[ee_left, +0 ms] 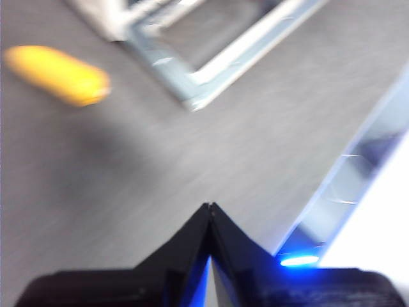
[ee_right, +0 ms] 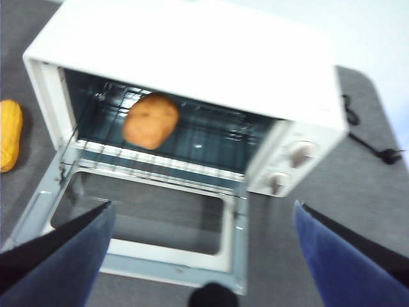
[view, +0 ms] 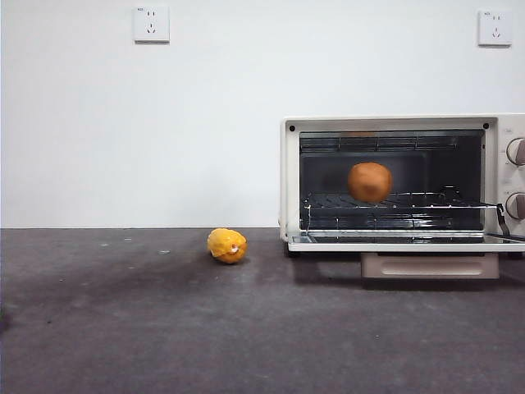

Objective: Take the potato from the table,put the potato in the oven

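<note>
The orange-brown potato (view: 370,181) (ee_right: 150,120) rests on the wire rack inside the cream-white oven (view: 290,176) (ee_right: 192,51), whose glass door (view: 394,241) (ee_right: 238,249) hangs open and flat. My right gripper (ee_right: 201,224) is open, its jaws spread wide above the lowered door, apart from the potato. My left gripper (ee_left: 209,208) is shut with nothing in it, over the dark grey table (view: 123,328) (ee_left: 128,173) near the corner of the oven door (ee_left: 192,96). Neither arm shows in the front view.
A bumpy bright-yellow fruit-like object (view: 227,245) (ee_left: 57,74) (ee_right: 9,134) lies on the table left of the oven. The oven's two knobs (view: 516,151) (ee_right: 300,152) face front at its right side. A black cable (ee_right: 367,147) trails to the right of the oven.
</note>
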Motion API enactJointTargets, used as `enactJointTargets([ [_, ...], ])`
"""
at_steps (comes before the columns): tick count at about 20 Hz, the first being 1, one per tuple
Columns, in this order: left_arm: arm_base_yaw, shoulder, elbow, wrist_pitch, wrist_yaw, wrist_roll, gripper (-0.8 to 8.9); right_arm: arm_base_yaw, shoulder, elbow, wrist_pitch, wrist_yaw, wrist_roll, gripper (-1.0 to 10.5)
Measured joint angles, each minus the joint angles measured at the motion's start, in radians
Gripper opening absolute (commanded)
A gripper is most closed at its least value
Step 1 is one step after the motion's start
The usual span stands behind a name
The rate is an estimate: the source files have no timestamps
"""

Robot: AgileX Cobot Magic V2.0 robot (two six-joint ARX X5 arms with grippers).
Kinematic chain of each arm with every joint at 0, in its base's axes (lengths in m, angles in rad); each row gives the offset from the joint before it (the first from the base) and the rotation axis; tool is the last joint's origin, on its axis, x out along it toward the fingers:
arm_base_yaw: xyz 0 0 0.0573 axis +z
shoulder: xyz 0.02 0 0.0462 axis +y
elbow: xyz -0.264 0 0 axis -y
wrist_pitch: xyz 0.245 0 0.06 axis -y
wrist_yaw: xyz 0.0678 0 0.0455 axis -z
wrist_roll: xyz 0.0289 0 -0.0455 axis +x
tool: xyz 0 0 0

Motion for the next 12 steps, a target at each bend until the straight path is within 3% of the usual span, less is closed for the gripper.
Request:
enactJointTargets([
  [4, 0.006, 0.13, 0.0, 0.091, 0.137, -0.03, -0.06, 0.004, -0.144, 0.0, -0.1, 0.025, 0.002, 4.3],
  [9, 0.006, 0.301, 0.0, 0.194, 0.259, -0.076, -0.06, 0.004, -0.305, 0.0, -0.227, 0.029, 0.004, 1.1],
  [12, 0.006, 0.4, 0.0, 0.237, 0.289, -0.108, -0.06, 0.004, -0.394, 0.0, -0.281, 0.029, 0.019, 1.1],
])
